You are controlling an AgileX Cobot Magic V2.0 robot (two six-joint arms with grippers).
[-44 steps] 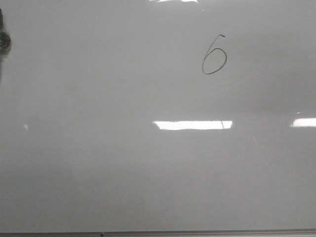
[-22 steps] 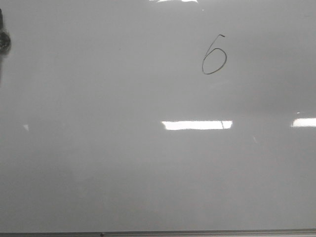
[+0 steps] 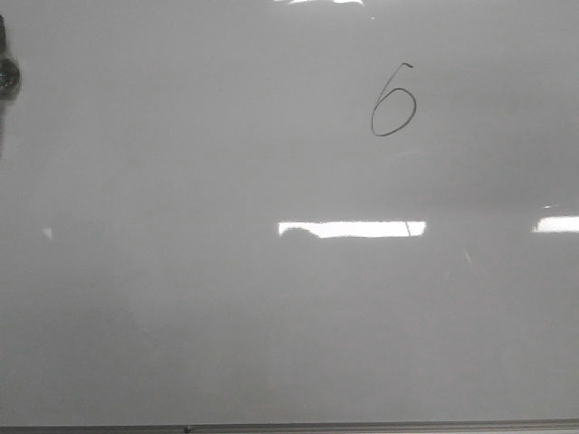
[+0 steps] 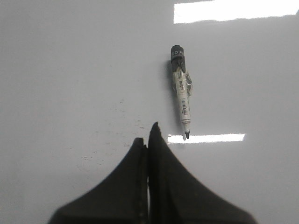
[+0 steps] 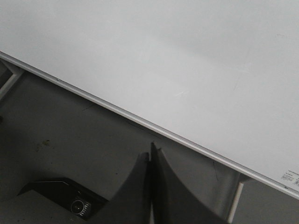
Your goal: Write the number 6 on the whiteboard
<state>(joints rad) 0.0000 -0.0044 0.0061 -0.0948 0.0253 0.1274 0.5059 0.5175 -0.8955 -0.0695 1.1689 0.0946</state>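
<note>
A thin black number 6 (image 3: pixel 393 101) is drawn at the upper right of the glossy pale whiteboard (image 3: pixel 226 163) that fills the front view. Neither gripper shows in that view. In the left wrist view a white marker (image 4: pixel 181 91) with a dark cap end lies flat on the whiteboard (image 4: pixel 70 70), its uncovered tip pointing toward my left gripper (image 4: pixel 148 135). That gripper is shut, holds nothing, and sits a short way from the marker tip. My right gripper (image 5: pixel 150 154) is shut and empty, off the whiteboard (image 5: pixel 187 60), over a dark surface beside the board's metal edge.
A dark round object (image 3: pixel 7 77) pokes in at the front view's left edge. The board's thin dark bottom edge (image 3: pixel 289 427) runs along the near side. A black device with a dial (image 5: pixel 77 205) lies on the dark surface near my right gripper.
The number 6 and the board have not moved. Only the bright reflection in the middle of the board changed in length, shrinking then widening.
</note>
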